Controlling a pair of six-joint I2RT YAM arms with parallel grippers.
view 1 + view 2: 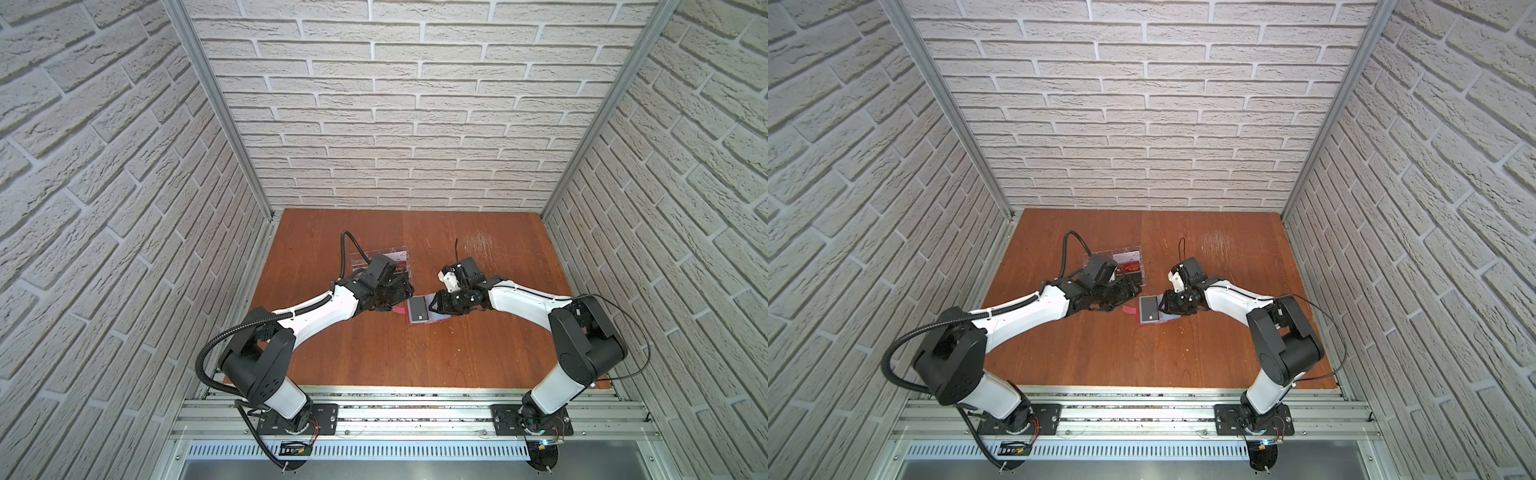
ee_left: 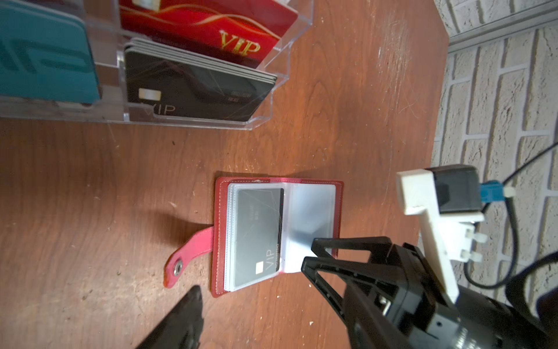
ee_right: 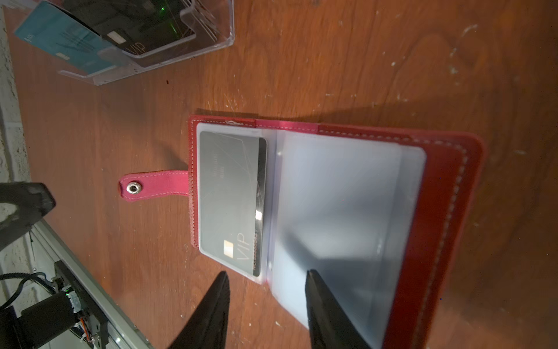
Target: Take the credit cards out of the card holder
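**Card holder open on table, grey card in sleeve**

Top views: The card holder (image 1: 436, 319) is seen lying open on the table (image 1: 374, 353), between the two grippers. A grey credit card (image 1: 417, 309) is seen on its strap-side page. The left gripper (image 1: 392, 300) is held just beside that side of the holder, and its jaw spread cannot be told. The right gripper (image 1: 432, 308) is placed over the other page. A clear tray (image 1: 1113, 254) is seen behind the left arm.

Left wrist: The credit card (image 2: 256, 232) is shown tucked inside a translucent sleeve, with chip and "VIP" print visible. The strap tab (image 2: 190, 256) is raised off the table, unsnapped. Both fingers of the left gripper are caught, clear of the holder. Black cards (image 2: 196, 87), a red VIP card (image 2: 211, 27) and a teal card (image 2: 45, 60) are held in the tray.

Right wrist: The right gripper's jaws are seen moderately apart, with nothing clamped. One finger (image 3: 323, 302) is set over the empty sleeve and the other over bare table.
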